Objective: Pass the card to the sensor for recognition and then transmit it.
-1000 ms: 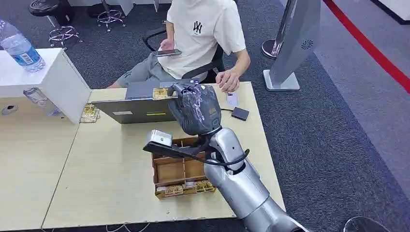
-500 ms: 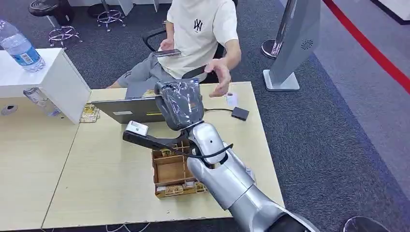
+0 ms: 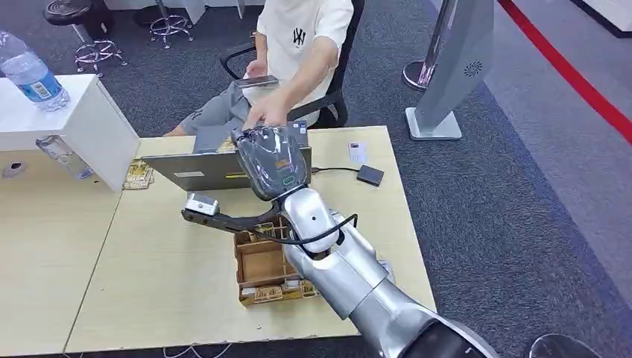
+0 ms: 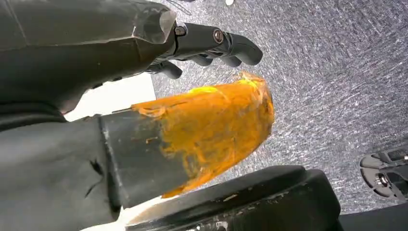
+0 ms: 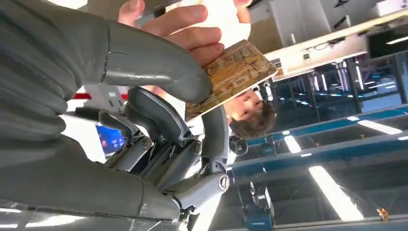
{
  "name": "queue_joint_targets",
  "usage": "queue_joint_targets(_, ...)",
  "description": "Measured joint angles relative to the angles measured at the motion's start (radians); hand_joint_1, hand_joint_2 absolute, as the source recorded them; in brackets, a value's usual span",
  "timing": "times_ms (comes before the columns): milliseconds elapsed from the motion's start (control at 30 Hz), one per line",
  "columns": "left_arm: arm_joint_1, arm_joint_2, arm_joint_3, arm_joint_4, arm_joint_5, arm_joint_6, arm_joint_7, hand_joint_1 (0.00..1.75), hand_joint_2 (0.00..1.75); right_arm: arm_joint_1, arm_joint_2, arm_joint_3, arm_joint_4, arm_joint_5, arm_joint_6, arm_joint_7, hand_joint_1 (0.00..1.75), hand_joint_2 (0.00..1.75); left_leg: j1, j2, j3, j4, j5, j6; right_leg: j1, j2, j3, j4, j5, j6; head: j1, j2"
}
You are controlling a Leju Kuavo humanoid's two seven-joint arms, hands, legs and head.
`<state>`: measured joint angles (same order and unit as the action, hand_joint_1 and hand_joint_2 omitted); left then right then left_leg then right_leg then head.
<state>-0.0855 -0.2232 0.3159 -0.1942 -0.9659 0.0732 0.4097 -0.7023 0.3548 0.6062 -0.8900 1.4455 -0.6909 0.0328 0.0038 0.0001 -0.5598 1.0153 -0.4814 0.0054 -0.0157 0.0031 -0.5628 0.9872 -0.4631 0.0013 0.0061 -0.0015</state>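
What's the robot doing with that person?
The robot's right hand is holding a yellowish card, pinched under its thumb, up over the table. A person's hand is reaching in and touching the card, so it looks like a hand-over. The robot's left hand holds nothing.

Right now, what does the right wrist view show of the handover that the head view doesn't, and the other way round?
Right wrist view alone: the card pinched under the right hand's thumb, with the person's fingers touching it. Head view alone: the table, laptop, wooden tray and the small black box beside a white card. Both: the right hand raised toward the seated person, whose hand reaches to it.
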Motion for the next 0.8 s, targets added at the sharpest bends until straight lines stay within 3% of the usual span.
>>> queue_joint_targets(133,0.000,0.000,0.000,0.000,-0.005,0.000,-0.001,0.00,0.00,0.000,0.000,-0.002,0.016,0.039,0.000,0.017,1.71,1.75,0.000,0.000,0.000,0.000,0.000,0.000,0.000,0.000,0.000,0.000,0.000,0.000,0.000,0.000)
queue_joint_targets(167,0.000,0.000,0.000,0.000,-0.006,0.000,-0.001,0.00,0.00,0.000,0.000,-0.003,0.019,0.045,0.000,0.020,1.48,1.75,0.000,0.000,0.000,0.000,0.000,0.000,0.000,0.000,0.000,0.000,0.000,0.000,0.000,0.000)
queue_joint_targets(200,0.000,0.000,0.000,0.000,-0.006,0.000,-0.001,0.00,0.00,0.000,0.000,-0.005,0.023,0.049,0.000,0.022,0.03,1.75,0.000,0.000,0.000,0.000,0.000,0.000,0.000,0.000,0.000,0.000,0.000,0.000,0.000,0.000)
queue_joint_targets(267,0.000,0.000,0.000,0.000,-0.006,0.000,-0.001,0.00,0.00,0.000,0.000,-0.007,0.029,0.055,0.000,0.027,0.00,1.75,0.000,0.000,0.000,0.000,0.000,0.000,0.000,0.001,-0.001,0.000,0.000,0.000,0.000,0.000)
queue_joint_targets(300,0.000,0.000,0.000,0.000,-0.006,0.000,-0.001,0.00,0.00,0.001,0.000,-0.007,0.030,0.055,0.000,0.026,0.00,0.00,0.000,0.000,0.000,0.000,0.000,0.000,0.000,0.001,-0.001,0.000,0.000,0.000,0.000,0.000)
queue_joint_targets(600,-0.001,0.000,0.000,0.000,-0.026,0.000,-0.001,0.00,0.00,0.040,0.000,-0.020,-0.014,-0.017,0.000,-0.055,0.00,0.00,0.000,0.000,0.000,0.000,0.000,0.000,0.000,0.001,-0.001,0.000,0.000,0.000,0.000,0.000)
queue_joint_targets(700,0.000,0.000,0.000,0.000,-0.035,0.000,-0.001,0.00,0.00,0.079,0.000,-0.032,-0.064,-0.092,0.000,-0.118,0.00,0.00,0.000,0.000,0.000,0.000,0.000,0.000,0.000,0.001,-0.001,0.000,0.000,0.000,0.000,0.000)
queue_joint_targets(800,0.000,0.000,0.000,0.000,-0.045,0.000,-0.004,0.00,0.00,0.130,0.001,-0.039,-0.125,-0.309,0.000,-0.221,0.00,0.00,0.000,0.000,0.000,0.000,0.000,0.000,0.000,0.000,-0.001,0.000,0.000,0.000,0.000,0.000)
